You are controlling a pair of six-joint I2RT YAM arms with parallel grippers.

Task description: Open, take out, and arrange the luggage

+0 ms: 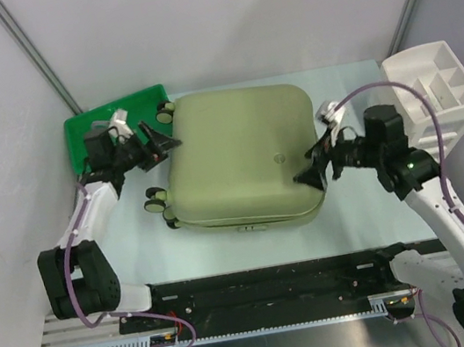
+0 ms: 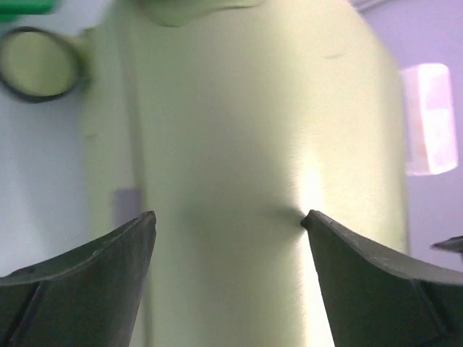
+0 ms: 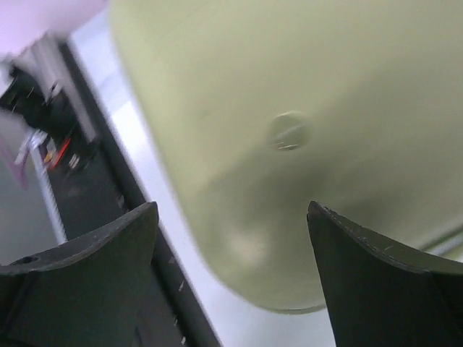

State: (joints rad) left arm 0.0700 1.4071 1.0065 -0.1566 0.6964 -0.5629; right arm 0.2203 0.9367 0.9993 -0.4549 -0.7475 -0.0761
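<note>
Luggage (image 1: pixel 241 156), one, closed; left hand (image 1: pixel 160 141) and right hand (image 1: pixel 310 172) spread wide, flanking.

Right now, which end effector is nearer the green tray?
Left. The left end effector is right beside the green tray, at the wheeled end of the luggage. The right end effector is at the luggage's opposite end, far from the tray.

place: lab test cell | cue: plain panel walls (image 1: pixel 223 15); metal frame posts (image 1: pixel 32 51)
</note>
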